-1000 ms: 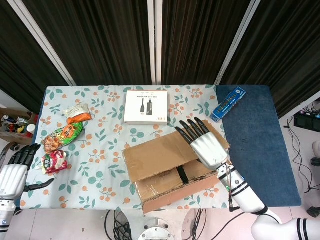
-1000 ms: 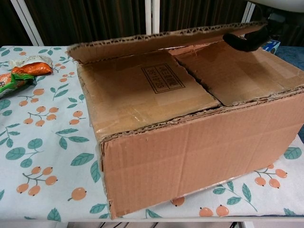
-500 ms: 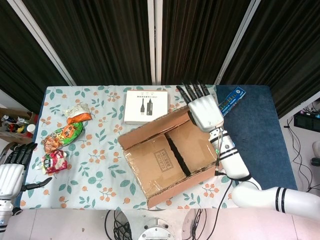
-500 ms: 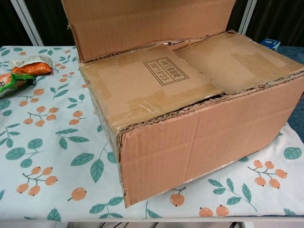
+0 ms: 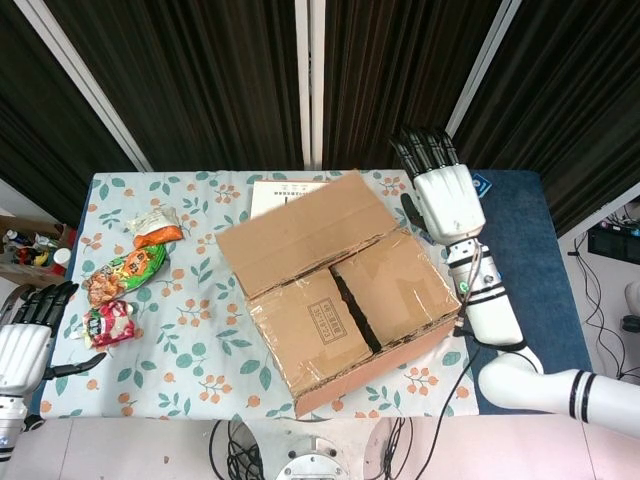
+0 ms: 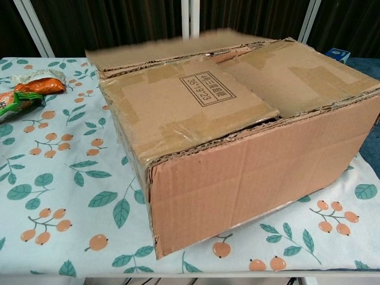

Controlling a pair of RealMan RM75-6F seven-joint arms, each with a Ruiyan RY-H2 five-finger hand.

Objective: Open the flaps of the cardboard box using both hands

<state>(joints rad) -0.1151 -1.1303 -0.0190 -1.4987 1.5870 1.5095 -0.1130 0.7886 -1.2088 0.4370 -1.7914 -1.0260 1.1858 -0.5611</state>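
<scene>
The cardboard box (image 5: pixel 345 305) (image 6: pixel 237 148) sits near the table's front edge, turned at an angle. Its far long flap (image 5: pixel 300 232) (image 6: pixel 178 48) is folded back and outward, blurred in the chest view. Two inner flaps lie flat over the top, one with a printed label (image 6: pixel 208 89). My right hand (image 5: pixel 447 195) is raised beyond the box's far right corner, fingers spread, holding nothing and clear of the flap. My left hand (image 5: pixel 28 330) hangs off the table's left edge, fingers apart, far from the box. Neither hand shows in the chest view.
A white product box (image 5: pixel 285 188) lies behind the raised flap. Snack packets (image 5: pixel 125 272) (image 6: pixel 24 92) lie at the left of the floral tablecloth (image 5: pixel 200 330). A blue packet (image 5: pixel 482 182) rests on the dark blue cloth (image 5: pixel 520 290) at the right.
The far flap swung from standing up to folded back outward. My right hand lifted off it and moved up and right. The left hand barely moved.
</scene>
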